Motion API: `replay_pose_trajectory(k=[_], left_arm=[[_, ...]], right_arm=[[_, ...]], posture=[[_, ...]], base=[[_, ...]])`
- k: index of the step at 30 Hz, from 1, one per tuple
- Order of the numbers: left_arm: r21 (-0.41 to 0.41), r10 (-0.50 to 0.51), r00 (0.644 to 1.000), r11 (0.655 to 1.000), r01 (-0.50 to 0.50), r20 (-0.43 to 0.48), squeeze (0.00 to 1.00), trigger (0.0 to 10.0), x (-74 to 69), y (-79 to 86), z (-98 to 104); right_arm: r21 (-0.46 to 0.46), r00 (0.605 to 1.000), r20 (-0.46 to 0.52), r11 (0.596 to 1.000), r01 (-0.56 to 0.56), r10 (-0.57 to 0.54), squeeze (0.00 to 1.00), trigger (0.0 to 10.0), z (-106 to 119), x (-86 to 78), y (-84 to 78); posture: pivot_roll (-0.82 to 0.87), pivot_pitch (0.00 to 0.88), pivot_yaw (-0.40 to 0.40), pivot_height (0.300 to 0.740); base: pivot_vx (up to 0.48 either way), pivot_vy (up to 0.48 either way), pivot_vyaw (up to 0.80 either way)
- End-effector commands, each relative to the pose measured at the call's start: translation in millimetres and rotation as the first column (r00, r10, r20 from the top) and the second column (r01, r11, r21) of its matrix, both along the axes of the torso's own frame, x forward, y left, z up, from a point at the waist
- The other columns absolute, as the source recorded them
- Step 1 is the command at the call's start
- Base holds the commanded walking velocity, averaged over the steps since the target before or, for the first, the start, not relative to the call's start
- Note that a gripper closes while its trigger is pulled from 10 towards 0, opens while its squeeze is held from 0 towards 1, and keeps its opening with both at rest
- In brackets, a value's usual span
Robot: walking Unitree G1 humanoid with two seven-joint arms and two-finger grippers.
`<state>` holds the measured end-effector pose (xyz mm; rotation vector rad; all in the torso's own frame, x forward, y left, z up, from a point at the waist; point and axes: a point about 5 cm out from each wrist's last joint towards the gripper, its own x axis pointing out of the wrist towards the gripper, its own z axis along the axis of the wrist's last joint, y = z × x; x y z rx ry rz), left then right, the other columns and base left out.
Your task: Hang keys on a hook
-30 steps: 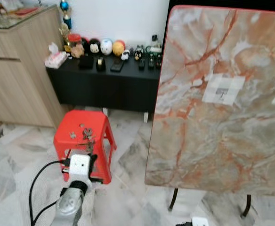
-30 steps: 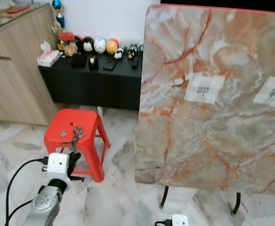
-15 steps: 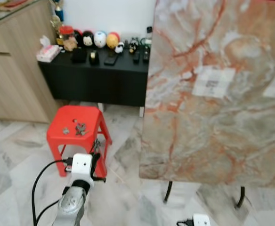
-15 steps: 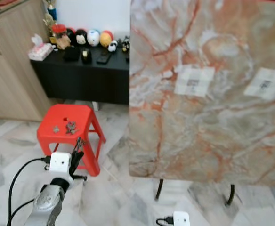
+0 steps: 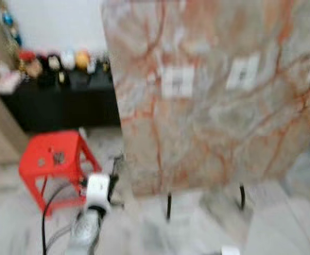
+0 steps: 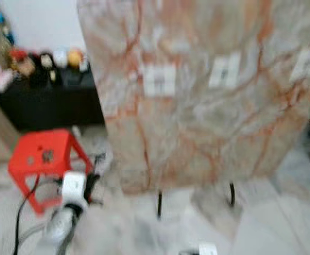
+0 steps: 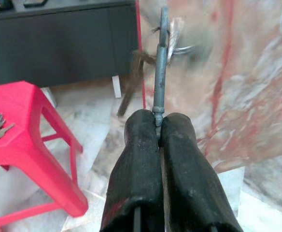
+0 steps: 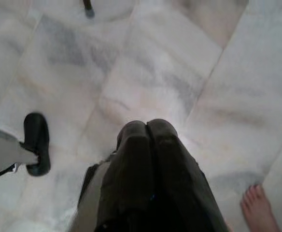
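The left gripper (image 7: 159,126) clenches its jaws on a key (image 7: 161,63) beside the red stool (image 7: 20,145); the right gripper (image 8: 148,133) hangs clenched, empty.

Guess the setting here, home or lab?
Likely a home living area: marble floor, a black console lined with small figurines, a red stool, and a folded table stood on edge. A person's bare foot points the same way.
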<state>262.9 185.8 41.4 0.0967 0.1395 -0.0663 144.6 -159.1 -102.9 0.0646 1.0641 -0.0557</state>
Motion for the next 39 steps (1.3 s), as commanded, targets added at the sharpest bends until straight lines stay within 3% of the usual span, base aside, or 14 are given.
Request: replay_pose_trajectory(k=[1,19,39], left_arm=[[-0.005,-0.039,0.998,0.999,0.040,0.046,0.00,10.0,6.7,-7.4,12],[0.083,-0.174,0.979,0.983,0.165,0.107,0.00,10.0,15.2,-10.2,40],[0.084,-0.200,0.970,0.978,0.190,0.141,0.00,10.0,20.0,-18.3,55]], right_arm=[[-0.004,1.000,-0.019,1.000,0.011,-0.011,0.00,10.0,-2,-7.4,-3.1],[0.000,1.000,-0.019,1.000,0.008,-0.008,0.00,10.0,-2,-6.7,-2.4],[-0.004,1.000,-0.019,1.000,-0.002,0.002,0.00,10.0,-2,-5.8,-4.2]], posture=[[0.04,0.000,-0.042,0.740],[0.05,0.000,-0.041,0.740],[0.05,0.000,-0.054,0.740]], base=[[0.000,0.000,-0.77],[0.000,0.000,-0.77],[0.000,0.000,-0.77]])
